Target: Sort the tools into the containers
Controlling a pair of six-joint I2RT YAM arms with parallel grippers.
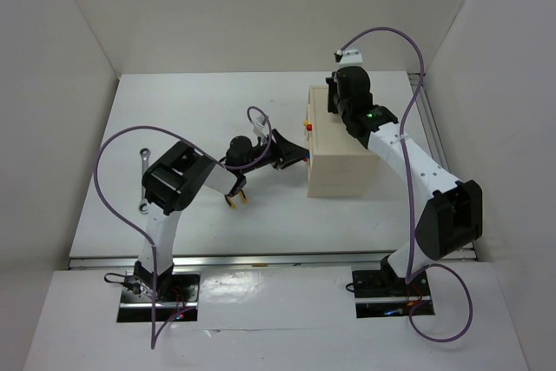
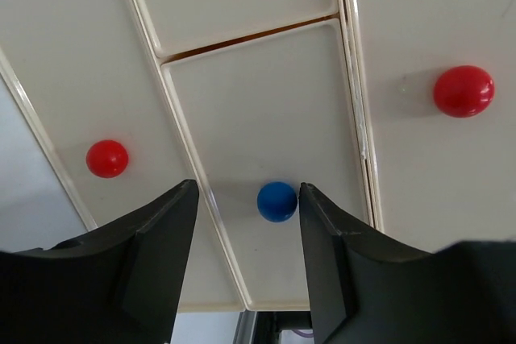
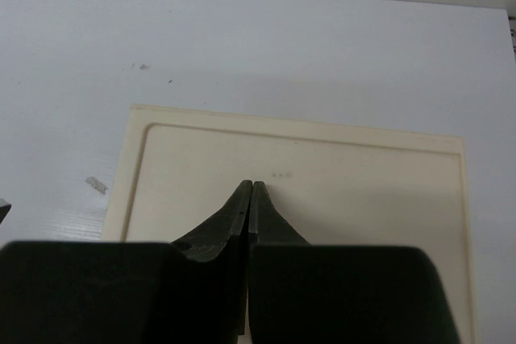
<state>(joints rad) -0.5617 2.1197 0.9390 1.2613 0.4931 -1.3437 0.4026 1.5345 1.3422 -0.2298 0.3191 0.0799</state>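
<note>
Silver wrench lies far left on the tabletop, yellow-handled pliers centre-left. Left end effector released, blue knob between its fingers, nearer the right one: centre first, then close, pull straight. Right end effector clenched, empty, over box top at right.

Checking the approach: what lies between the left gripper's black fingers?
Left wrist view: a small round blue knob on a pale wooden drawer front, inside the open left gripper.
</note>
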